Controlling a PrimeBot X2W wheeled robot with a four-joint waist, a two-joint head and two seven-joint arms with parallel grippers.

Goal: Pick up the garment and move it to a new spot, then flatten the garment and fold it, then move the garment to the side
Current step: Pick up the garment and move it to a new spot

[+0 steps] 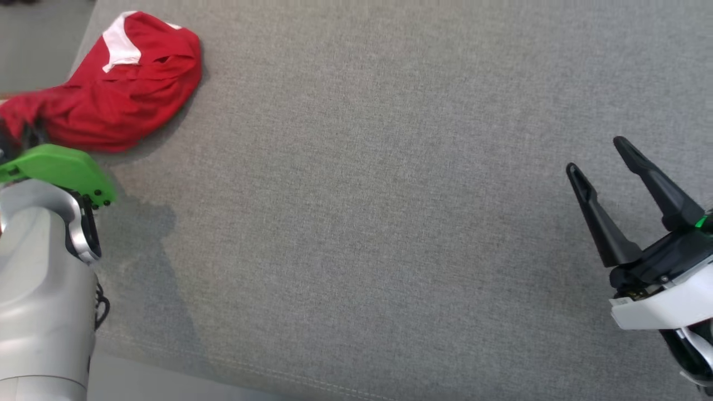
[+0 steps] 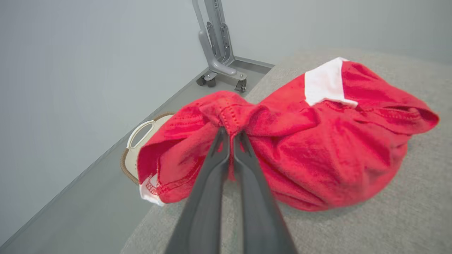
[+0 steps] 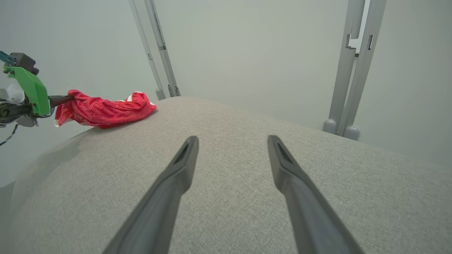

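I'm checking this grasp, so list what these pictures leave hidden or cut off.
Left gripper: tips buried in a fold of the red garment, left wrist view; green plate covers it in the head view.
Garment: bunched, so its type and underside are hidden; the head view's left edge cuts it.
Basket on the floor: mostly behind the garment, left wrist view.
Right gripper: wrist cut by the head view's right edge.

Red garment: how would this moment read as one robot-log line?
step: pick-up | left gripper: shut on red garment | garment: bunched, at left edge of grey table | right gripper: open, holding nothing
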